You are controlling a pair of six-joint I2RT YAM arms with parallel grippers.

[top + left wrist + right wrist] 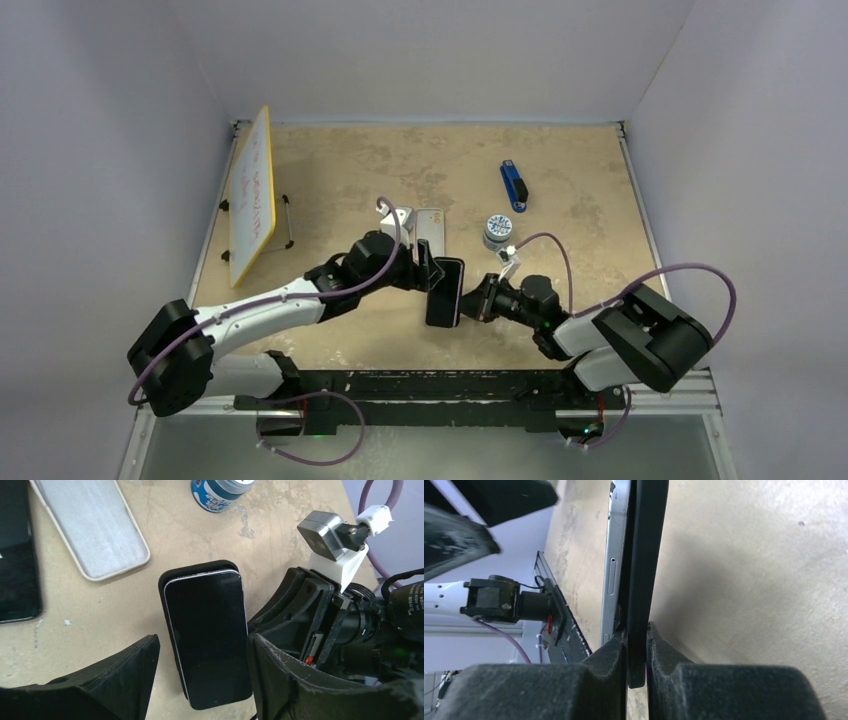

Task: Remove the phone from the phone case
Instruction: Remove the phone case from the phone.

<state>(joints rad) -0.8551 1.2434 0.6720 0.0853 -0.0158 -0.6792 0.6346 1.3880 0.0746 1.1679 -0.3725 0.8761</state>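
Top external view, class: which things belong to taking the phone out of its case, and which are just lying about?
Job in hand: phone, black case, left end effector, right end effector.

Lying about: white case, second phone, blue-labelled jar, blue object, whiteboard.

Place: a robotics lab, seen at a boxed-in test cell.
Enclosure: plain pale walls (100, 150) close round three sides of one table (350, 160) with a sand-coloured top.
Fixed equipment: left arm (270, 305) and right arm (620, 335) on a black rail (430, 385) at the near edge; purple cable (690, 266) looped loose; wrist camera (327, 532).
Notes: small handwritten whiteboard (252, 195), propped at the left.
Props: phone (207, 640) in a black phone case (200, 566), spare pale case (95, 525), small jar (497, 230), blue item (513, 186).
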